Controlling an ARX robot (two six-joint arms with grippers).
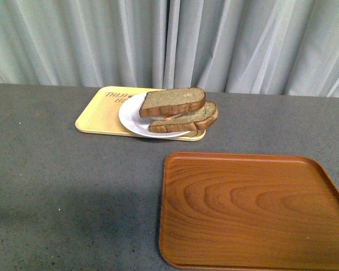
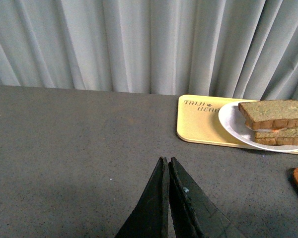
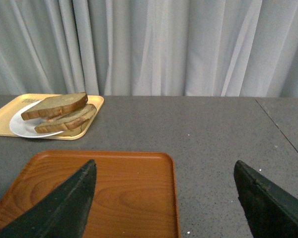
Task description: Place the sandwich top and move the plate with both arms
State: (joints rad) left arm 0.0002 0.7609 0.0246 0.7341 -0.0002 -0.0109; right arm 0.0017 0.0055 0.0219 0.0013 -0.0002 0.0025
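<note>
- Broadly, a grey speckled table (image 1: pixel 73 192) fills the front view, with a pale pleated curtain (image 1: pixel 214 39) hanging behind its far edge.
- Next in size, the brown wood-grain tray (image 1: pixel 251 212) lies flat on the table, nearer the camera than the plate and off to the right of it; its surface is bare.
- Behind the wooden tray and to its left sits the pale yellow tray (image 1: pixel 99 116), printed with dark lettering at its far edge.
- On that yellow tray rests the plate (image 1: pixel 133 118), round and white, toward the tray's right end, with its near rim reaching the tray's front edge.
- On the plate lies a lower slice of bread (image 1: pixel 186 121), its right end sticking out past the plate's rim.
- Resting on that lower slice is the sandwich top (image 1: pixel 172 101), a thick brown slice with a darker crust, shifted a little to the left of the slice beneath; something pale and orange shows between the two.
- Well apart from the plate, the left gripper (image 2: pixel 168 166) hangs over bare table with its two black fingers pressed together and nothing between them.
- Over the wooden tray, the right gripper (image 3: pixel 164 181) has its fingers spread wide, grasping nothing.
</note>
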